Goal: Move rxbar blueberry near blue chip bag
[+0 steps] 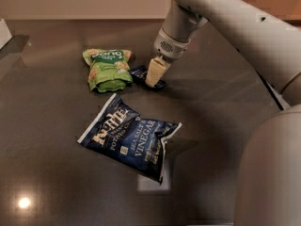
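Observation:
The rxbar blueberry [139, 72], a small dark navy wrapper, lies on the dark table just right of the green snack bag, partly hidden under my gripper. My gripper [154, 76] comes down from the upper right, its cream fingers opening over the bar's right part. The blue chip bag [129, 142], large and crinkled with white "Kettle" lettering, lies flat in front of the bar, with a short gap between them.
A green snack bag [107, 68] lies close to the left of the bar. A white object [3, 32] sits at the far left edge. My arm and body [275, 173] fill the right side. The table's edge [277, 95] runs along the right.

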You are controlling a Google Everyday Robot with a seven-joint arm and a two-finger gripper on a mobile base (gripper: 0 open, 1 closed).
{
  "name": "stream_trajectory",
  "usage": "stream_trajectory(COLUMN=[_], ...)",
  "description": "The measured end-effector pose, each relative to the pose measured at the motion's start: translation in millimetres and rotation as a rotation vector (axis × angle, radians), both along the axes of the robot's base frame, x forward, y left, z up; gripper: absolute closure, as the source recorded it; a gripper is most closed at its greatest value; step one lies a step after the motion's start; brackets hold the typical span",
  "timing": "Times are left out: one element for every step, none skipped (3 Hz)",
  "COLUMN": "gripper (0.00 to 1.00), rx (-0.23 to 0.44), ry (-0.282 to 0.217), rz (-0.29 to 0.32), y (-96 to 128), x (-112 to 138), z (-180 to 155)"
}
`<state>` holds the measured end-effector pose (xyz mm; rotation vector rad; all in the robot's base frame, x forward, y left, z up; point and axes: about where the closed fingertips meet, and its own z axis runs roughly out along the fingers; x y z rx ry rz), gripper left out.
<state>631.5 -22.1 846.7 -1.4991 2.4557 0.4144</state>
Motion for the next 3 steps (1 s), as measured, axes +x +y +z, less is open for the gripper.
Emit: stream_trajectory(gripper=[0.12, 0.0, 0.0], rx=[0.001, 0.002, 0.002], ry=[0.001, 0.001, 0.002], rz=[0.002, 0.003, 0.003], y=[1.8, 3.2, 3.2], x=[0.7, 1.2, 1.2], z=[-2.0, -3.8, -3.8])
